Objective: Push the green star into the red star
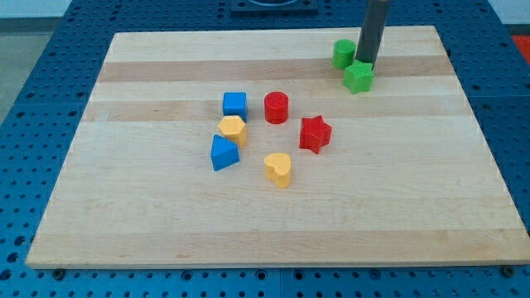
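Pale wooden board (273, 223) lies on a blue pegboard table (41, 74) and fills most of the view. My tip (364, 64) has no jaws; it is a bare dark rod that holds nothing, and it stands near the view's top right. It sits just above the green star (358, 78), apparently touching it, with the green cylinder (344, 53) just to its left. The red star (315, 133) lies well apart from the green star, lower and to the left, near the board's middle. Around it are the red cylinder (277, 107), the blue cube (235, 103), a yellow hexagon (233, 130), a blue wedge (224, 153) and a yellow heart (279, 169).
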